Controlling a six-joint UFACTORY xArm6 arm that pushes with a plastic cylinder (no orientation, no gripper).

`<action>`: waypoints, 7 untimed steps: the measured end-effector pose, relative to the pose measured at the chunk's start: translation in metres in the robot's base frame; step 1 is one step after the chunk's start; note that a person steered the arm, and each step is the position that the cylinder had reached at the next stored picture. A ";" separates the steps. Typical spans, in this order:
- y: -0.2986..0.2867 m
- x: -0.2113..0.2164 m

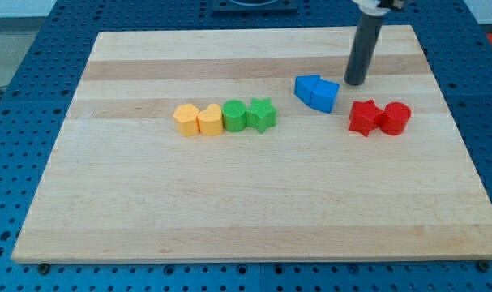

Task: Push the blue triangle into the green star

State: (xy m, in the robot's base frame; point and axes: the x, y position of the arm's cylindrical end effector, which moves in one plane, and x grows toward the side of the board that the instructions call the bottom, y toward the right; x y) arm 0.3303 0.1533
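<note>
The blue triangle (324, 96) lies right of the board's middle, touching another blue block (307, 88) on its right. The green star (262, 114) sits to the view's left of them, at the right end of a row of blocks, with a gap between it and the blue pair. My tip (355, 83) rests on the board just to the upper right of the other blue block, a small gap away from it.
The row left of the green star holds a green round block (234, 116) and two yellow blocks (209, 120) (186, 119). A red star (364, 118) and a red round block (395, 118) sit below my tip. The wooden board (254, 211) lies on a blue perforated table.
</note>
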 end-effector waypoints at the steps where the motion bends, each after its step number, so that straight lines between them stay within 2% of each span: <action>1: -0.030 -0.001; 3: -0.077 0.000; 6: -0.107 0.027; 7: -0.107 -0.001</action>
State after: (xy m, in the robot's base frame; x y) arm 0.3293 0.0460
